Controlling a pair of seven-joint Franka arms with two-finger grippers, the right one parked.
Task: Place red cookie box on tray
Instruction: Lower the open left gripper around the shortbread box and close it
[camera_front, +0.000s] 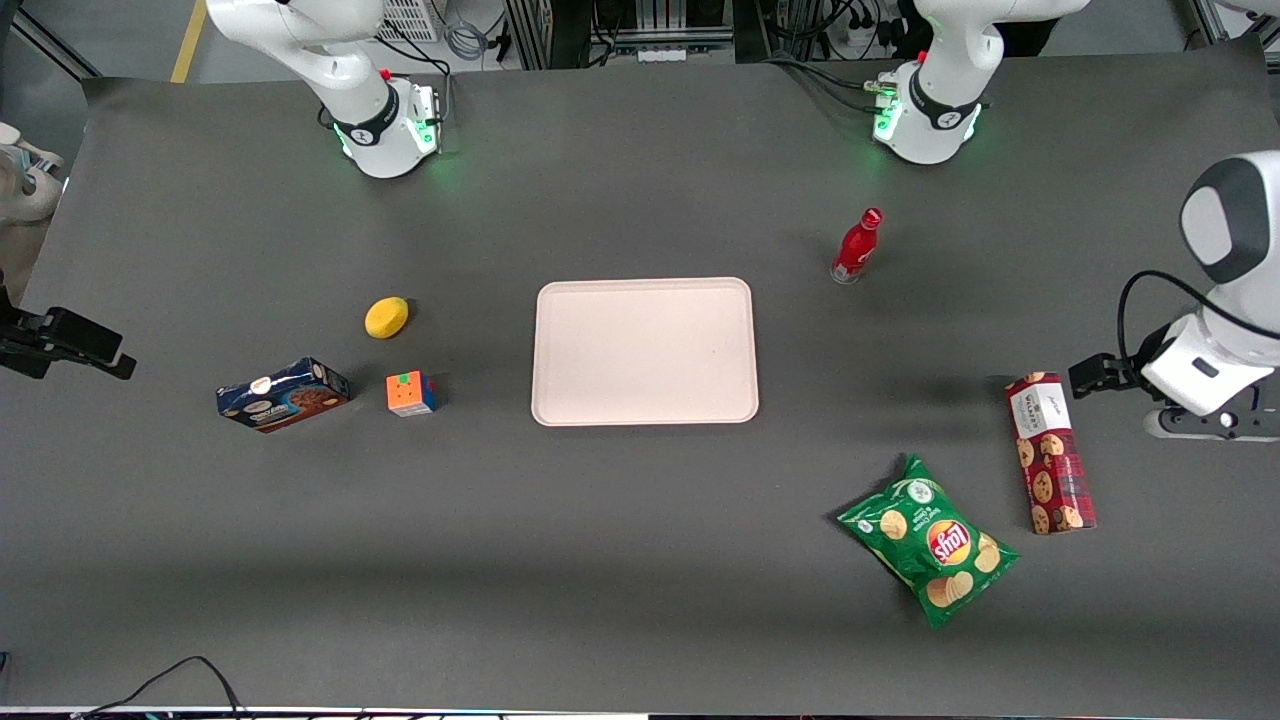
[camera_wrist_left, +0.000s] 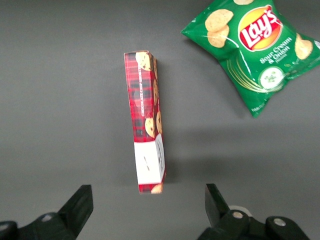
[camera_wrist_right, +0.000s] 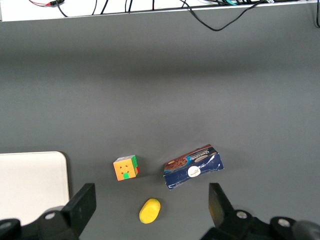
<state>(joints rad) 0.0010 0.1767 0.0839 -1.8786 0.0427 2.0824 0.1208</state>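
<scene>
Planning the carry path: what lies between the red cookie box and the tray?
Only bare table mat, per the front view. The red cookie box and tray have nothing between them. The open gripper hovers above the box.

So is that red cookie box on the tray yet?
No. The red cookie box lies flat on the table, apart from the bare tray. The open gripper hovers above it.

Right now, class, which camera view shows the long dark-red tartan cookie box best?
The left wrist view: the long dark-red tartan cookie box lies whole and close beneath the open gripper. The front view shows it small, beside the gripper; the right wrist view misses it.
</scene>
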